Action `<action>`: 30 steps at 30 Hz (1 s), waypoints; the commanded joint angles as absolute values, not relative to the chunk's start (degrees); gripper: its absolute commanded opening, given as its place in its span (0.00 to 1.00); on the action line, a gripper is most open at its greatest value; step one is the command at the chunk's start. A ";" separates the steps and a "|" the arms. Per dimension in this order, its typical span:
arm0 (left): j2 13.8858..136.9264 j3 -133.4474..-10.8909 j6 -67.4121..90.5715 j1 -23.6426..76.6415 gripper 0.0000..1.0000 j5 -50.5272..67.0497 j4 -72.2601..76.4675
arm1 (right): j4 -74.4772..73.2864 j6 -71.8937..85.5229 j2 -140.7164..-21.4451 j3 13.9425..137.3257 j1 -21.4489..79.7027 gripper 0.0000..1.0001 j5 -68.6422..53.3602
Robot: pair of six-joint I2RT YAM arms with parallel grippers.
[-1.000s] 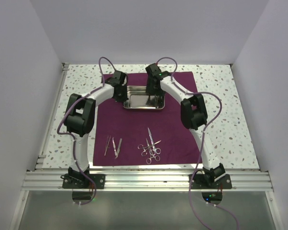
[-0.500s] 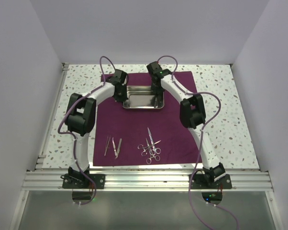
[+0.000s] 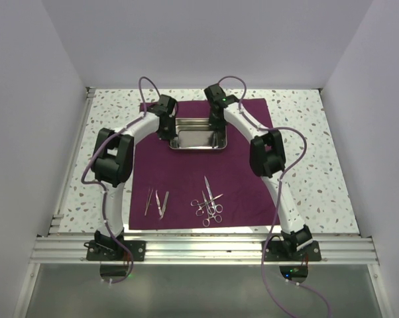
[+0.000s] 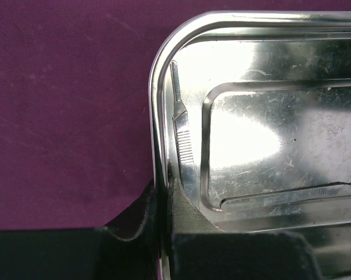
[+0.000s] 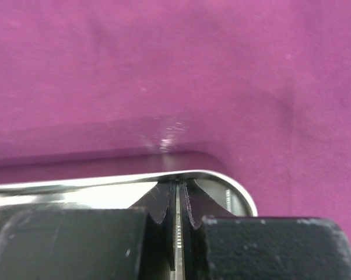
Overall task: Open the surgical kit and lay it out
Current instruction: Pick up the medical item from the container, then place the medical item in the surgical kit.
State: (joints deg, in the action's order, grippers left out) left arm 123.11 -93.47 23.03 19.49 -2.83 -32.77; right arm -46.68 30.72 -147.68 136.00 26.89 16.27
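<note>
The maroon cloth (image 3: pixel 199 173) lies spread flat. The shiny steel tray (image 3: pixel 198 144) stands on its far half. My left gripper (image 3: pixel 170 131) (image 4: pixel 162 186) is shut on the tray's left rim (image 4: pixel 157 87), one finger outside and one inside. A ribbed silvery instrument (image 4: pixel 183 137) lies along that wall inside the tray. My right gripper (image 3: pixel 217 123) (image 5: pixel 178 185) reaches into the tray's far right corner, just under the rim (image 5: pixel 76 185). It is shut on a thin ribbed silvery instrument (image 5: pixel 177 224). Tweezers (image 3: pixel 156 203) and scissors and forceps (image 3: pixel 209 203) lie on the near cloth.
Speckled tabletop (image 3: pixel 305 165) surrounds the cloth, with white walls on three sides. A metal rail (image 3: pixel 199 248) runs along the near edge, where the arm bases are bolted. Both arms arch over the cloth's left and right sides.
My right gripper has barely moved at the tray's far right corner and shut on the thin instrument. The left gripper and tray have stayed put.
</note>
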 commanded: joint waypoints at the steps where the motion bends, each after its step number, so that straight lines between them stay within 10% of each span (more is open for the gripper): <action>1: 126.03 -95.01 20.39 19.69 0.00 -0.70 -40.25 | -39.12 30.15 -144.76 141.41 26.46 0.00 14.68; 14: 127.70 -99.40 20.74 19.69 0.00 -2.11 -41.66 | -39.47 27.61 -129.40 135.99 26.10 0.00 15.47; 30: 131.83 -108.10 21.36 19.60 0.00 -4.57 -43.94 | -36.91 26.64 -85.27 73.27 25.05 0.00 13.19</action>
State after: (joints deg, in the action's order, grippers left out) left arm 129.67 -105.51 21.85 19.31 -3.36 -40.88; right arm -35.18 27.33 -91.85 83.09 24.99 15.00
